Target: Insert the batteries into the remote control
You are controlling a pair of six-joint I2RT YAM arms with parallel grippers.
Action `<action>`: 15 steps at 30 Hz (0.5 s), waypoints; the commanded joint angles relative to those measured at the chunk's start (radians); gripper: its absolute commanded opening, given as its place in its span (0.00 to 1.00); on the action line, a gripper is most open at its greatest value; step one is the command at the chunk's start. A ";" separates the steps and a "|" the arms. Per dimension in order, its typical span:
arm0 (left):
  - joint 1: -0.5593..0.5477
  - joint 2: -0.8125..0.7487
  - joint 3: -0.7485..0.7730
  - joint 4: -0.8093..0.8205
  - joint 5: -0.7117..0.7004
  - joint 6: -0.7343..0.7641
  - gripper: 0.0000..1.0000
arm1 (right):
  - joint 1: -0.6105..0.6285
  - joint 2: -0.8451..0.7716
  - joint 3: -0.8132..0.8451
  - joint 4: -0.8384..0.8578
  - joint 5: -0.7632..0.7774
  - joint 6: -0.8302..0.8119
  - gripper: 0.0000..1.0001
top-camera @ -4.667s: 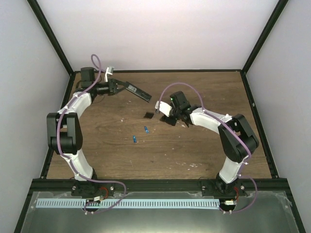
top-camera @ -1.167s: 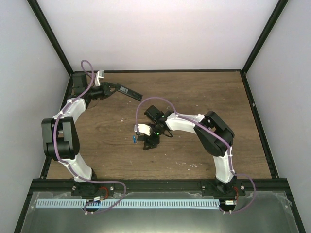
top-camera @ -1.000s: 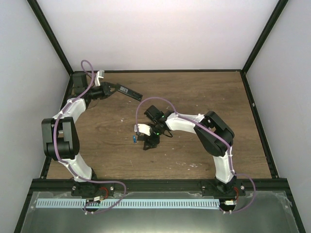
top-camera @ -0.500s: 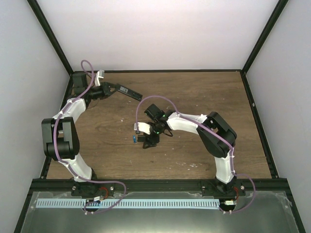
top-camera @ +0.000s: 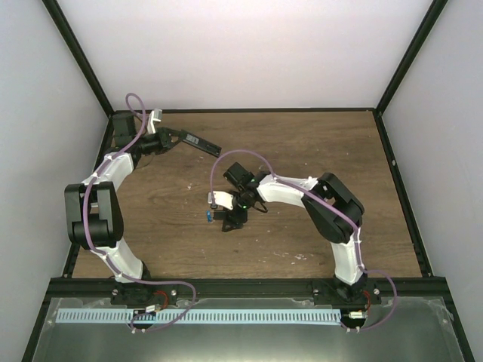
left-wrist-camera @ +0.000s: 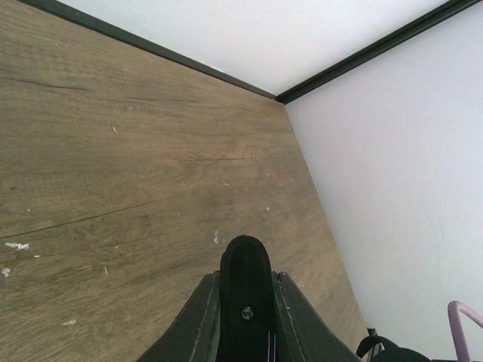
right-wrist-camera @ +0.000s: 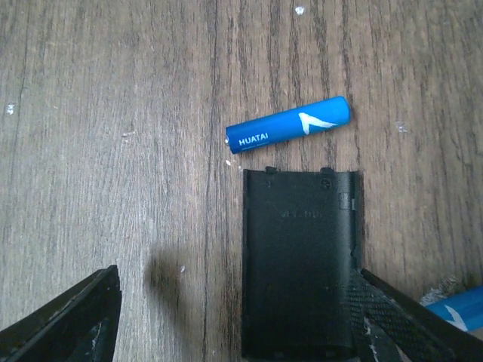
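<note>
My left gripper [top-camera: 167, 138] is shut on the remote control [top-camera: 194, 141], a slim black bar held above the far left of the table. In the left wrist view the remote control [left-wrist-camera: 245, 275] sticks out between the fingers. My right gripper [top-camera: 230, 220] is open, low over the table's middle. In the right wrist view the gripper [right-wrist-camera: 238, 328] straddles a small black cover piece [right-wrist-camera: 299, 263] lying flat, close to the right finger [right-wrist-camera: 407, 324]. One blue battery [right-wrist-camera: 288, 125] lies just beyond the cover. A second battery [right-wrist-camera: 456, 313] shows at the lower right edge. One battery [top-camera: 207, 216] shows in the top view.
The wooden table [top-camera: 302, 151] is ringed by a black frame and white walls. The left arm's purple cable [top-camera: 136, 105] loops near the far left corner. The right arm's cable [top-camera: 241, 154] arcs above its wrist.
Since the oldest frame my right gripper has moved left and nearer, down over the batteries, and the left gripper drew the remote back left. Over the last second only my right gripper moved slightly.
</note>
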 commanded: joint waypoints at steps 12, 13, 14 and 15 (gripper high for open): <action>0.004 0.006 0.011 0.012 0.022 0.005 0.01 | 0.007 0.045 0.031 0.007 0.022 -0.004 0.74; 0.004 0.006 0.010 0.012 0.022 0.006 0.01 | 0.007 0.048 0.032 0.008 0.026 -0.003 0.74; 0.004 0.006 0.008 0.012 0.023 0.006 0.01 | 0.007 0.050 0.033 0.009 0.030 -0.002 0.74; 0.004 0.007 0.008 0.012 0.023 0.006 0.01 | 0.006 0.053 0.033 0.009 0.033 0.000 0.73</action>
